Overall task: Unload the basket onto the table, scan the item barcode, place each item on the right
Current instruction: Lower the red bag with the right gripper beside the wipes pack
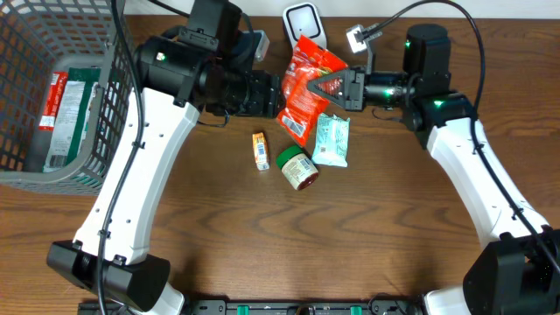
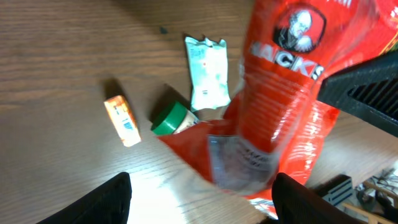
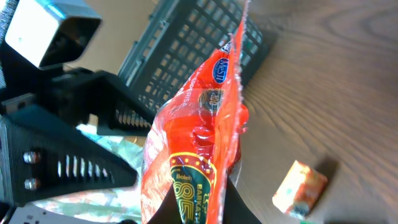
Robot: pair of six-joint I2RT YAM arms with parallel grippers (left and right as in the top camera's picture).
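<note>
- Brown wood-grain table (image 1: 262, 254) forms the work surface. Open wood runs from the loose items to the arm bases.
- Right gripper (image 3: 200, 200): fingers clamped on one edge of the red snack bag (image 1: 308, 74). The bag is held off the table, between the two grippers' fingertips.
- Left gripper (image 2: 202, 180): fingers spread wide. The bag's crumpled lower edge hangs in the gap, nearer one finger than the other; whether it touches cannot be told.
- White scanner (image 1: 303, 24): at the far table edge, just beyond the bag's upper edge and past both sets of fingertips.
- Below the fingertips, on the table: orange box (image 1: 260, 150), green-lidded jar (image 1: 298, 170), pale packet (image 1: 331, 140). Jar and packet lie just beside each other; the box lies a little apart.
- Mesh basket (image 1: 105, 96): at the left table edge, well behind the left fingers, with packets inside.
</note>
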